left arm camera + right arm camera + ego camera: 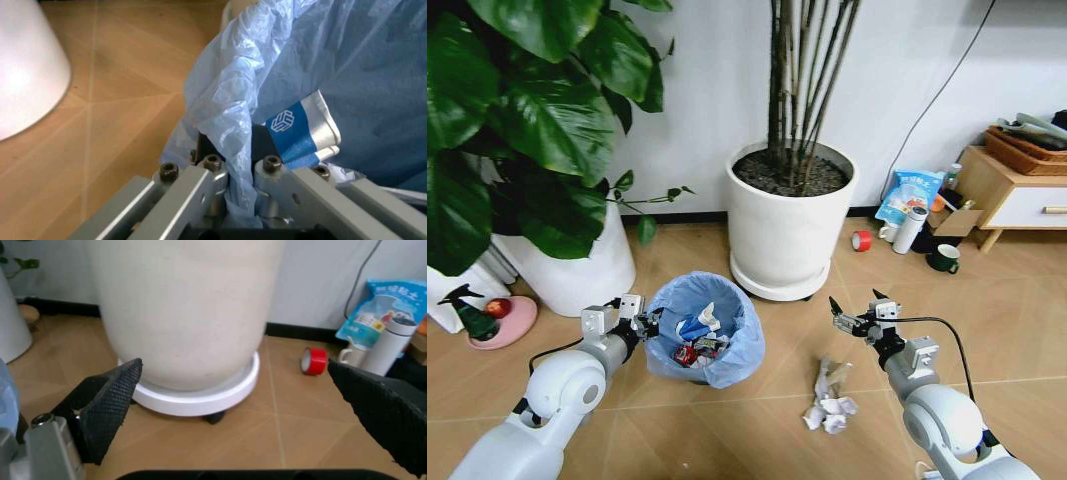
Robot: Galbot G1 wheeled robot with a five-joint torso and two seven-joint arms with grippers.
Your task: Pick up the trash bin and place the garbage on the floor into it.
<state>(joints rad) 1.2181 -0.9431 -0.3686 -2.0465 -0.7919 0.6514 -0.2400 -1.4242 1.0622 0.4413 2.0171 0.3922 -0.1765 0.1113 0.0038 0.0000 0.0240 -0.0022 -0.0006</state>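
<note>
Crinkly blue bag film, thin and slippery, is folded over the rim of the bin (704,330), which is held on the floor (757,420) by the left gripper (639,322) pinched on that rim, where the stiff wall gives purchase. Paper wads (829,408), judged light and crushable, lie just below the right gripper (855,312), whose jaws are spread wide and empty.

The trash bin (704,330) hides its dark body under the crinkly blue liner; its rim, where the left hand (649,322) is clamped on it, is buried in plastic in the left wrist view. The litter inside (697,340) is a jumble too small to sort. The crumpled paper wads (830,398) on the floor (767,420) are hard to count. The right hand's (855,308) spread fingers (107,400) are cut by the right wrist view's edges. The big white plant pot (183,315) loses its top there.
</note>
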